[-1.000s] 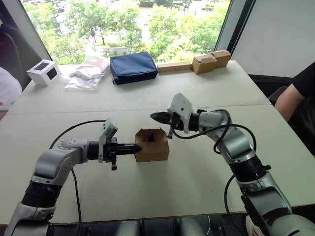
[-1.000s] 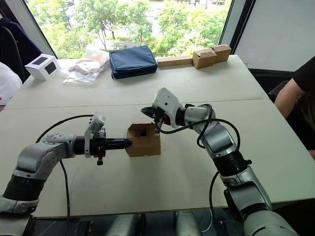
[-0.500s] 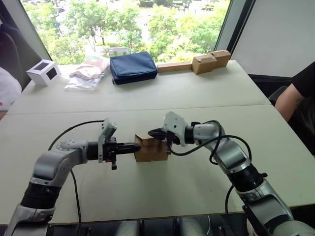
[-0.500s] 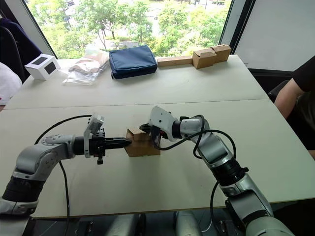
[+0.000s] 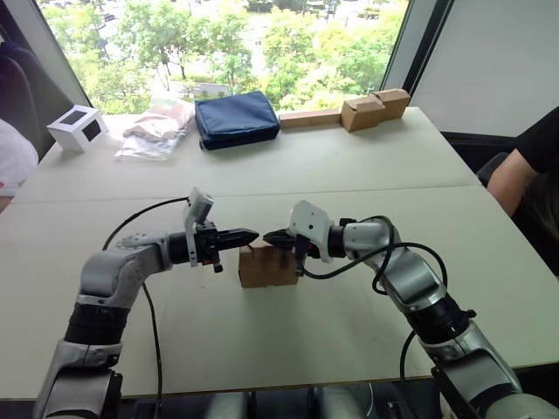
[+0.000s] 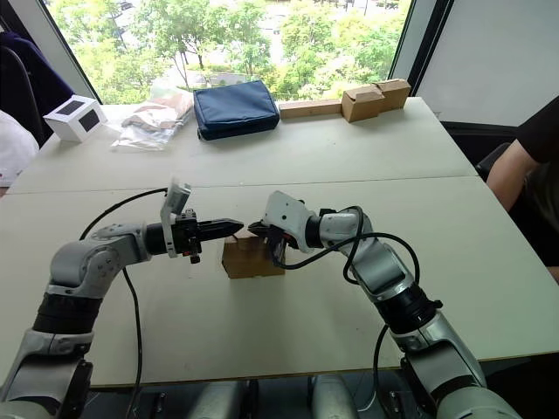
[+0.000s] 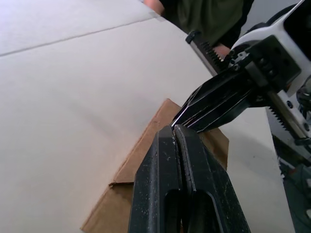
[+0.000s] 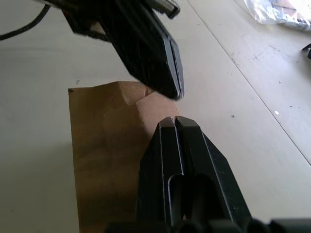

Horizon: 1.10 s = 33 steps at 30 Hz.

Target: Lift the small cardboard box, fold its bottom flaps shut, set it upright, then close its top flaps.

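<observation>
The small cardboard box (image 5: 266,267) stands on the table between my arms. Its top flaps (image 8: 146,104) lie folded down, with an angled seam across the top. The bottom flaps are hidden under the box. My left gripper (image 5: 251,235) is shut and hovers just above the box's left top edge, pointing right. My right gripper (image 5: 270,236) is shut too, pointing left with its tip at the box's top. The two tips nearly meet over the box. In the left wrist view my left gripper (image 7: 173,129) is over the box (image 7: 141,162).
Along the far edge are a white box with a dark window (image 5: 79,127), a plastic bag (image 5: 157,131), a blue pouch (image 5: 236,120) and tan cardboard blocks on a strip (image 5: 367,109). A person's arm (image 5: 515,170) shows at the right.
The box's top was open a second ago; my right gripper came down on it and the flaps now lie flat. My left gripper rose from the box's left side to above its top.
</observation>
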Available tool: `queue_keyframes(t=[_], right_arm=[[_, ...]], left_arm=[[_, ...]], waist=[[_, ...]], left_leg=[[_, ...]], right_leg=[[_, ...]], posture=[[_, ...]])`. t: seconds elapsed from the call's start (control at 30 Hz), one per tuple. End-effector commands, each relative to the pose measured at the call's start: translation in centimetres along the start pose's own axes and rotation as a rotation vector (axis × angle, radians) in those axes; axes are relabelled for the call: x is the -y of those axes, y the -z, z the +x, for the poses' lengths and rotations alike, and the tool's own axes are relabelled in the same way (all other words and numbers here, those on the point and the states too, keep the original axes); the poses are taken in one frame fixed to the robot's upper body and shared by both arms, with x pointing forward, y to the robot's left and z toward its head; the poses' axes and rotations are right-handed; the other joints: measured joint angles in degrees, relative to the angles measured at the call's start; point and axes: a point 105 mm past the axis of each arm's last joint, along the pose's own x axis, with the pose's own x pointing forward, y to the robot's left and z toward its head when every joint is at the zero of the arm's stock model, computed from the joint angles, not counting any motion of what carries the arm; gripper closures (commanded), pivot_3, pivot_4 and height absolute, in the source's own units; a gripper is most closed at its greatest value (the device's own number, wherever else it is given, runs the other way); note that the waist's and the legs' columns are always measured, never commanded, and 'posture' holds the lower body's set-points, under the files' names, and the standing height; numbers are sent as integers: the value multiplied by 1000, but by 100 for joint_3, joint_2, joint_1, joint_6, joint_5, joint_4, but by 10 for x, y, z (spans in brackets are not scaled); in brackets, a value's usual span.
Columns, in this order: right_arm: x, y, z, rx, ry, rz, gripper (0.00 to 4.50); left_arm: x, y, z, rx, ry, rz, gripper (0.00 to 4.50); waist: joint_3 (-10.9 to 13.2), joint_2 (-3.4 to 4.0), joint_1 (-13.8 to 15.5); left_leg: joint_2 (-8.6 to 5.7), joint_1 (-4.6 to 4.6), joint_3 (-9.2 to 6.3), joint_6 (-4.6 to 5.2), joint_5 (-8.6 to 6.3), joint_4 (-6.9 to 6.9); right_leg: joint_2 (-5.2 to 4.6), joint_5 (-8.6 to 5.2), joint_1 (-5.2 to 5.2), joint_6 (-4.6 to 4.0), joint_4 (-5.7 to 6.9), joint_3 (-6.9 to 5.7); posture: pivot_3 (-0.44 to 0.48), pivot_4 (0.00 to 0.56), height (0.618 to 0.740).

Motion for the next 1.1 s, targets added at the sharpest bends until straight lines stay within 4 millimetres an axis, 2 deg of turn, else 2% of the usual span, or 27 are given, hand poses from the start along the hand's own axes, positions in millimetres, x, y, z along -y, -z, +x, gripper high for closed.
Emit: queue_keyframes(t=[0.03,0.37,0.57,0.8,1.1], right_arm=[[0,-14,-9,44,7,-24,4500],[-19,-18,-18,54,-61,-12,4500],[-33,-15,-10,51,-105,-8,4500],[-29,-9,-6,28,-90,-24,4500],[-31,-27,-12,121,-120,32,4500]], left_arm=[[-2,-4,3,23,-12,26,4469],[-5,-7,4,51,-28,11,4469],[-10,-10,-3,78,-57,-8,4469],[-9,-7,-5,54,-64,-6,4469],[-9,2,-1,17,-64,4,4469]], waist=[[0,0,0],[0,0,6],[0,0,3],[0,0,10],[0,0,11]], left_leg=[[1,0,0,0,0,0],[2,0,-1,0,0,0],[2,0,-1,0,0,0],[2,0,-1,0,0,0],[1,0,-1,0,0,-1]], right_leg=[[1,0,-1,0,0,0],[-10,0,2,0,-3,0],[-11,0,1,0,-3,0],[-11,0,1,0,-3,0],[-14,0,1,0,-3,0]], posture=[[0,150,737],[0,150,737],[0,150,737],[0,150,737],[0,150,737]])
